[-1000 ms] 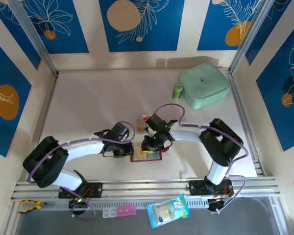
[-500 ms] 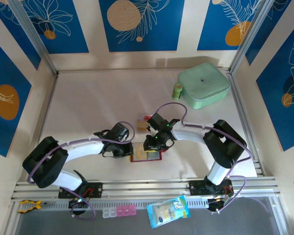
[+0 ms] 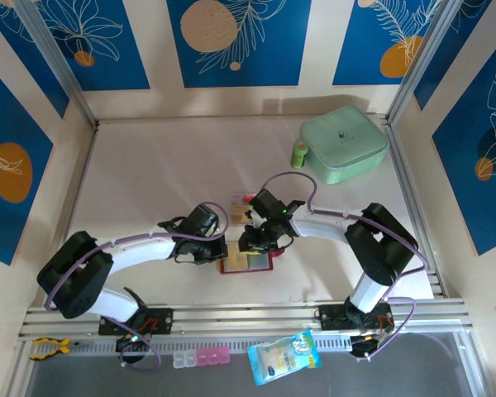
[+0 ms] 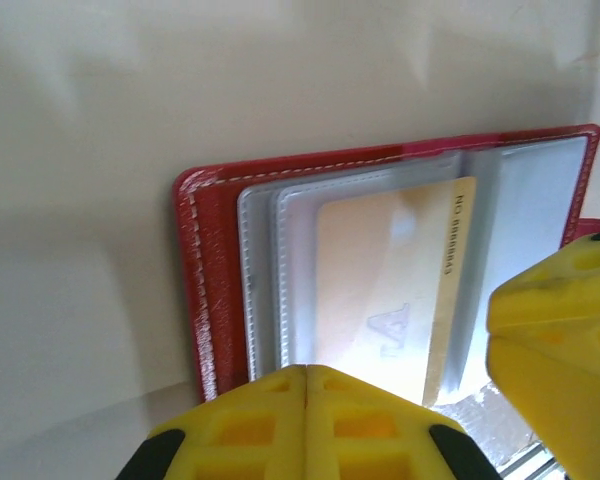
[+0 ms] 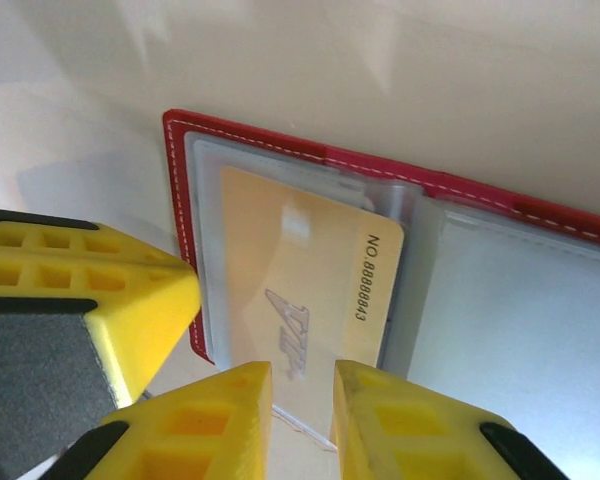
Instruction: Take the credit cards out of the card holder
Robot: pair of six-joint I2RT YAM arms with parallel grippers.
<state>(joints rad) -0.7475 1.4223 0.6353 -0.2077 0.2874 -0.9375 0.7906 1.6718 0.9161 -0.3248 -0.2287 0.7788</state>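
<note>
The red card holder point(image 3: 231, 268) lies open on the table between both arms. A tan-gold credit card point(image 5: 310, 290) sits in its clear pocket point(image 4: 280, 270), with its near edge sticking out past the pocket. My right gripper point(image 5: 302, 378) hovers low over that edge, its jaws a narrow gap apart and the card showing through the gap. My left gripper point(image 4: 308, 372) is shut, tips together, resting at the holder's point(image 4: 195, 270) edge by the clear sleeves. A second whitish credit card with red marking point(image 3: 240, 204) lies on the table just behind the holder.
A mint-green square case point(image 3: 345, 145) and a small green bottle point(image 3: 299, 154) stand at the back right. A blue snack packet point(image 3: 284, 356), small pill boxes point(image 3: 200, 357) and a yellow tool point(image 3: 48, 347) lie on the near ledge behind the arm bases.
My left gripper has closed the last small bit. My right gripper has edged slightly toward the left over the holder. The holder has stayed in place.
</note>
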